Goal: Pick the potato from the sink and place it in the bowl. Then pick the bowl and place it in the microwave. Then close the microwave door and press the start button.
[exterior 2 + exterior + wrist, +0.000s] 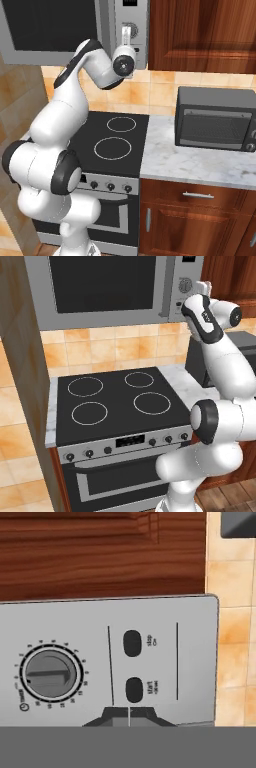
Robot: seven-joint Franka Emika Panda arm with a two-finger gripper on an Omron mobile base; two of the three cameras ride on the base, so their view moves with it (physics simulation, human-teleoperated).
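Microwave [107, 291] sat above stove [117, 401]; toaster oven [215, 120] on counter [190, 162] right of stove; cabinet [200, 35] right of microwave.

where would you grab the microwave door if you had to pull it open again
Judging from the frames, the microwave door is shut flush with the front, and the only raised part looks like the vertical bar handle on its right edge, beside the control panel. Come straight at the front, fingers either side of that bar, and pull outward.
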